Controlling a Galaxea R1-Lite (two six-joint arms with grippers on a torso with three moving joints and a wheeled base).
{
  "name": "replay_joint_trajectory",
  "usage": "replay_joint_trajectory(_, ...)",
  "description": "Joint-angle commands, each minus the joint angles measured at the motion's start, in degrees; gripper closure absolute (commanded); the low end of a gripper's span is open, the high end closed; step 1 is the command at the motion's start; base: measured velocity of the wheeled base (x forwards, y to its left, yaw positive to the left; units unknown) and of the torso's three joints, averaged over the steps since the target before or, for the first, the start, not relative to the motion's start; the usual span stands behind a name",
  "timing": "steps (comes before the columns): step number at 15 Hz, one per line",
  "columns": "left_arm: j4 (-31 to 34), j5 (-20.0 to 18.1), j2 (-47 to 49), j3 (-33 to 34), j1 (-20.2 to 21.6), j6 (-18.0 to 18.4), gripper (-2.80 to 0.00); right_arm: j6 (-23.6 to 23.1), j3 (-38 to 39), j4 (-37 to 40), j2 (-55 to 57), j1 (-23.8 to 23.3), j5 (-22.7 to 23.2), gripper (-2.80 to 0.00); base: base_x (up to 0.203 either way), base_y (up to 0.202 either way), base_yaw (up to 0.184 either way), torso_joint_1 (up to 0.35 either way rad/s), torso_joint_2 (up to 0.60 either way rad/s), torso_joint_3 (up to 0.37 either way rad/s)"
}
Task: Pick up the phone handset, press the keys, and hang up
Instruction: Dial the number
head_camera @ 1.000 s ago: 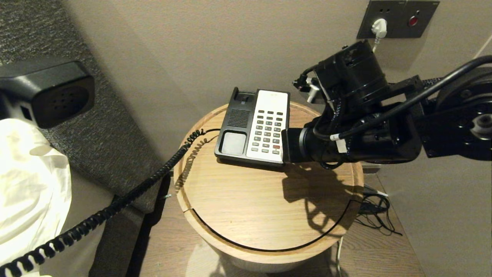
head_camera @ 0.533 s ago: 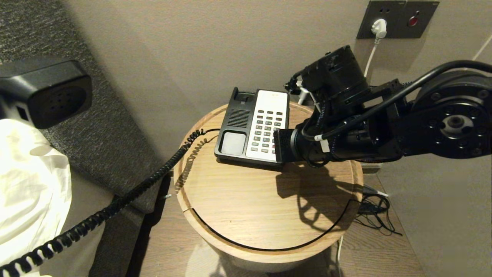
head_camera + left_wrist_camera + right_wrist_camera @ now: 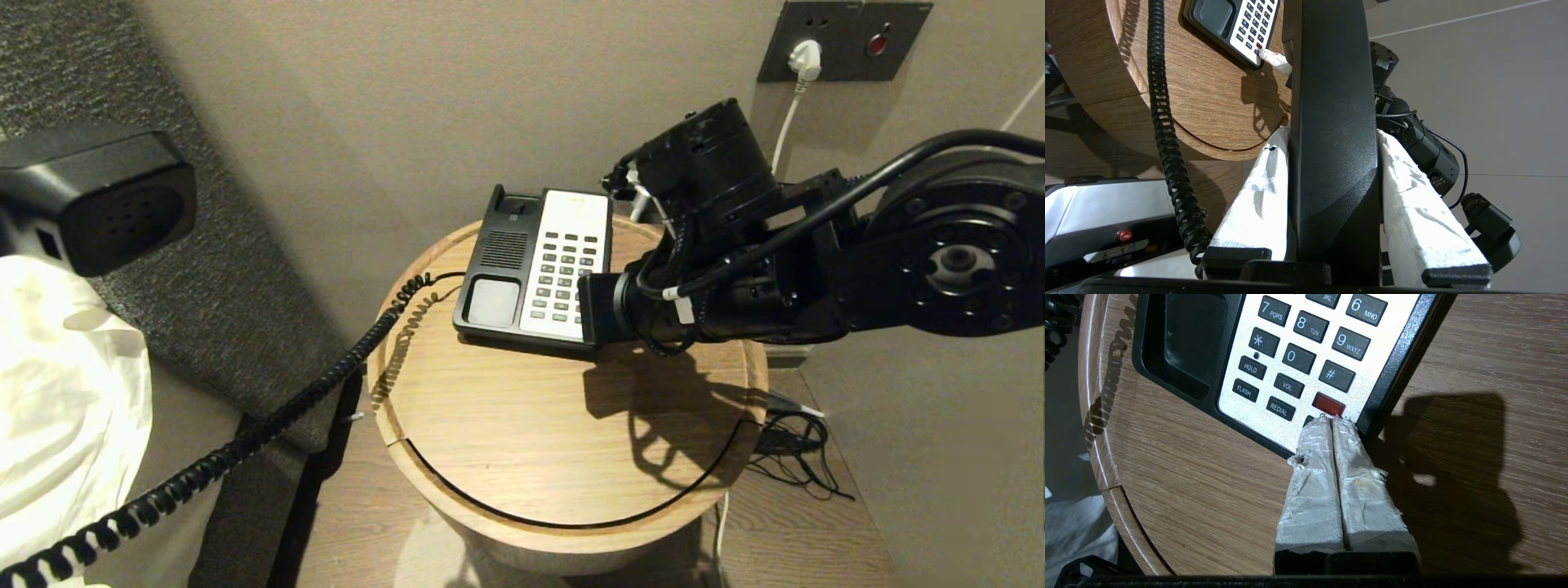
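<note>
Left gripper [image 3: 1331,134] clamps the long black plastic handset [image 3: 1331,102], frame centre. Right gripper [image 3: 1331,420], fingers pressed together, tips on the white keypad [image 3: 1306,355] beside the red key [image 3: 1328,404].

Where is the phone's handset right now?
Off its base, the phone handset is clamped in the left gripper, at the head view's far left, away from the round table.

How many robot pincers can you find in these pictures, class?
2. The left pincer clamps the phone handset, held in the air at the left; the right pincer, shut, has its tips just below the red key.
</note>
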Motion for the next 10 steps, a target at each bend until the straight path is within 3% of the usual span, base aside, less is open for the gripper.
replay_joint_trajectory(1, 0.2, -0.1, 0.1, 0.0, 0.0, -0.3, 0.0, 0.3, -0.1, 0.0, -0.4, 0.0, -0.1, 0.0, 0.0, 0.0, 0.0, 0.0, 0.0, 0.0)
replay_joint_trajectory(10, 0.2, -0.1, 0.1, 0.1, 0.0, -0.3, 0.0, 0.3, -0.8, 0.2, -1.1, 0.0, -0.1, 0.0, 0.0, 0.0, 0.0, 0.0, 0.0, 0.0)
